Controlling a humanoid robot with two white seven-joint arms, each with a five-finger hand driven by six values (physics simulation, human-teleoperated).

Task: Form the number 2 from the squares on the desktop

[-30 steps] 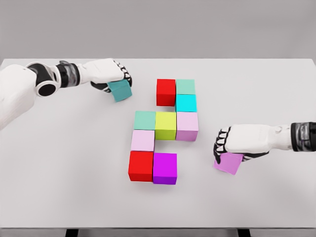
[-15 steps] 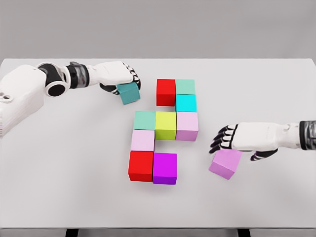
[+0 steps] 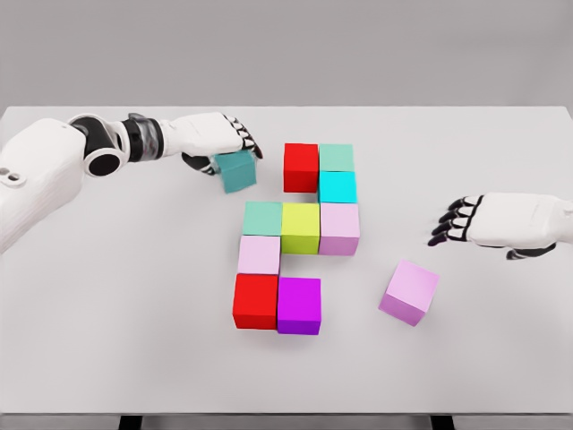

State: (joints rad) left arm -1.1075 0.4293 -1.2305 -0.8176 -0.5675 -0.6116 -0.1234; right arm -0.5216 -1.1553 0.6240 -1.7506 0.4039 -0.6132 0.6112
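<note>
Several coloured cubes sit joined at the table's middle: a red cube (image 3: 301, 167) and mint cube (image 3: 336, 157) on top, a cyan cube (image 3: 337, 186), then a mint, yellow (image 3: 301, 227) and pale purple row, a pale pink cube (image 3: 260, 254), and a red (image 3: 256, 301) and magenta cube (image 3: 299, 305) at the bottom. My left hand (image 3: 226, 143) is open over a teal cube (image 3: 237, 172), just left of the top red cube. A loose violet cube (image 3: 409, 292) lies tilted right of the magenta one. My right hand (image 3: 461, 222) hovers open, up and right of it.
The white table (image 3: 134, 313) reaches to the front edge near the bottom of the view. Its far edge (image 3: 286, 107) meets a grey wall.
My right hand let go of the violet cube and drew back to the right and upward. My left hand carried the teal cube rightward toward the top red cube.
</note>
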